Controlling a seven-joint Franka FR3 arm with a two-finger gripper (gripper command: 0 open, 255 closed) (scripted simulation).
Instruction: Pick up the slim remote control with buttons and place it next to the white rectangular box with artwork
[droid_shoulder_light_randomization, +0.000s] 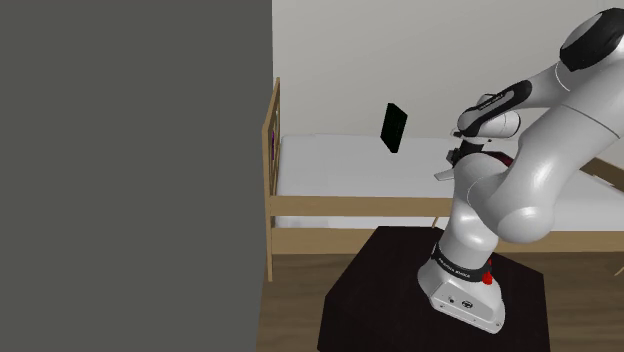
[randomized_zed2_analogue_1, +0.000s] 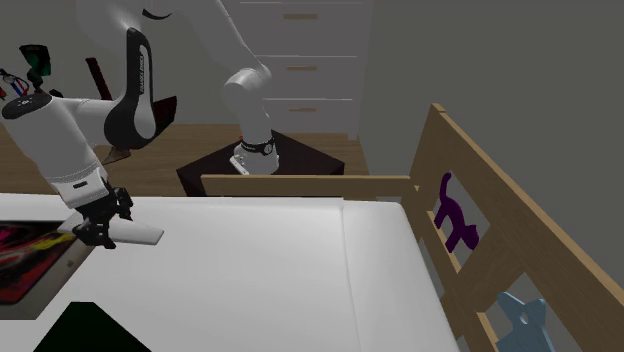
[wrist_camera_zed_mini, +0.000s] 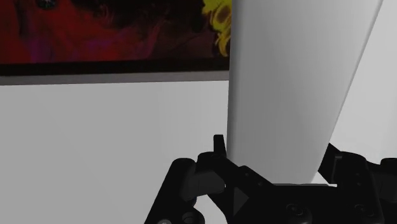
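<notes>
End effector (randomized_zed2_analogue_1: 100, 228) is clamped on the remote (randomized_zed2_analogue_1: 132, 234). The gap's narrow, w/ both fingers (wrist_camera_zed_mini: 218, 151) pinching the slim slab near one end. Remote's drawn plain pale grey and sticks out roughly level toward the second exterior view's right. It's low over the white mattress (randomized_zed2_analogue_1: 280, 270) of the bed, but I can't tell if it's actually touching the sheet.

The box (randomized_zed2_analogue_1: 25, 255) w/ the artwork lies flat on the mattress just beside the end effector, on the second exterior view's left, red/yellow/black print facing up. From the wrist cam the remote (wrist_camera_zed_mini: 292, 83) runs straight away from the fingers, and the box (wrist_camera_zed_mini: 114, 38) is right by its long edge.

Other stuff:
- wooden bed frame (randomized_zed2_analogue_1: 470, 190) w/ a purple figure (randomized_zed2_analogue_1: 455, 215) on the rail
- a black flat thing (droid_shoulder_light_randomization: 393, 128) upright over the mattress in the shoulder view
- the arm's on its dark stand (droid_shoulder_light_randomization: 380, 290) next to the bed
</notes>
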